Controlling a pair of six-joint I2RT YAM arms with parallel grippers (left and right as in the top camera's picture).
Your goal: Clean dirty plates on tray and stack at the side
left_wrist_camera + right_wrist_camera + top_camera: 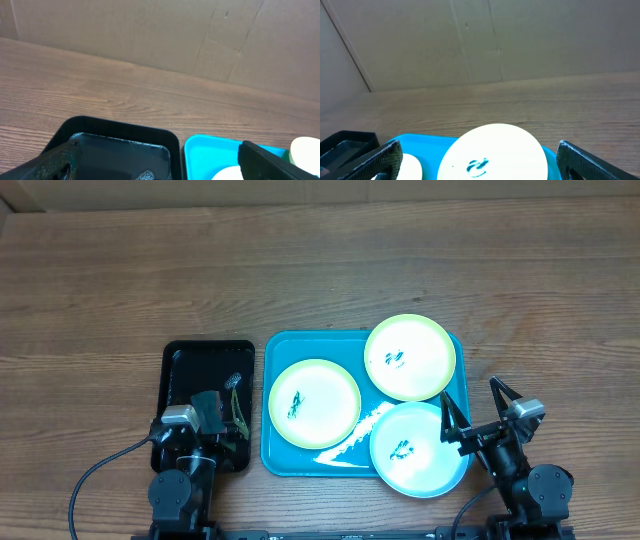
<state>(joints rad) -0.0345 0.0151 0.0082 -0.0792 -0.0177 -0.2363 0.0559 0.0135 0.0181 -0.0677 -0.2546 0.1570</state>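
Observation:
The cyan tray holds three plates with dark scribbles. One yellow-green plate lies at its left and another at its back right. The light blue plate lies at the front right and overhangs the rim. My right gripper is open and empty at the tray's right edge, between the two right plates. In the right wrist view its fingers frame a plate. My left gripper is open and empty over the black tray, as the left wrist view shows.
The black tray stands just left of the cyan tray and has foam inside. A white smear crosses the cyan tray's front. Wooden table extends behind and to both sides. A cardboard wall stands at the back.

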